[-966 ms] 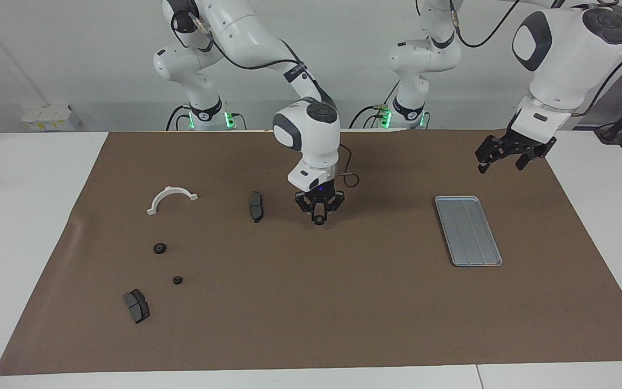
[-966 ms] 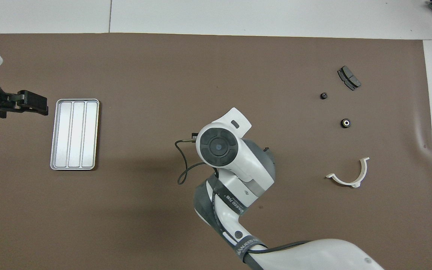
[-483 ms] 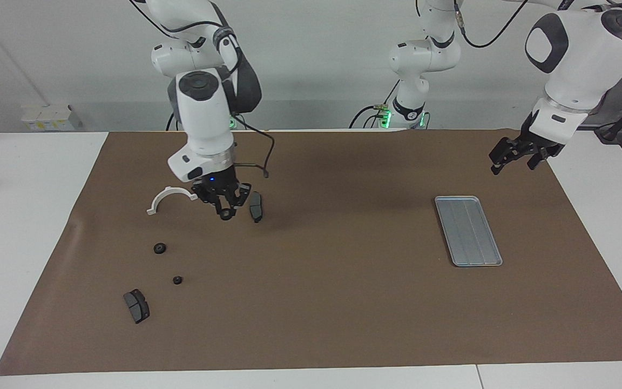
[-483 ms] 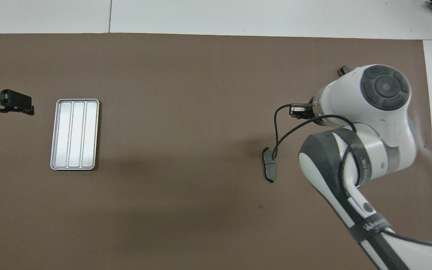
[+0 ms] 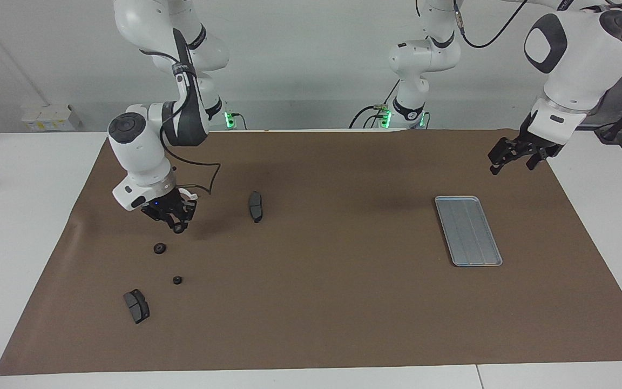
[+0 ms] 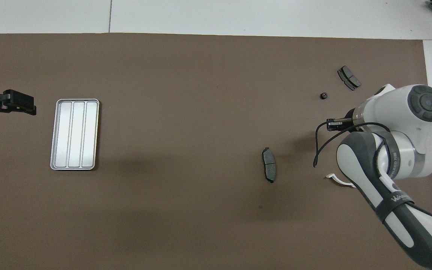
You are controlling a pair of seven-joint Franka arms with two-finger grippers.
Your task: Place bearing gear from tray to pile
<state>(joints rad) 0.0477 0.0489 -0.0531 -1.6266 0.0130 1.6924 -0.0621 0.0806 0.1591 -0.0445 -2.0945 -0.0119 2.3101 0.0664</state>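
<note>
My right gripper point(image 5: 179, 227) is shut on a small dark bearing gear point(image 5: 180, 229) and hangs low over the mat, by the pile. It is just above a loose gear point(image 5: 159, 248). In the overhead view my wrist partly hides this gripper. The pile is a white half-ring bracket point(image 6: 338, 180), largely covered by my right arm, and dark brake pads point(image 5: 256, 206) point(image 5: 136, 306). The silver tray point(image 5: 467, 230) point(image 6: 74, 134) lies toward the left arm's end with nothing in it. My left gripper point(image 5: 511, 166) point(image 6: 31, 106) waits open in the air beside the tray.
Another small gear point(image 5: 177, 280) point(image 6: 324, 95) lies on the brown mat point(image 5: 332, 302), between the loose gear and the pad point(image 6: 348, 77) farthest from the robots. A black cable point(image 6: 319, 144) loops off my right wrist. White table borders the mat.
My right arm has swung from the middle of the mat to the pile, carrying the gear and sinking a little. The left gripper drifted slightly away from the tray.
</note>
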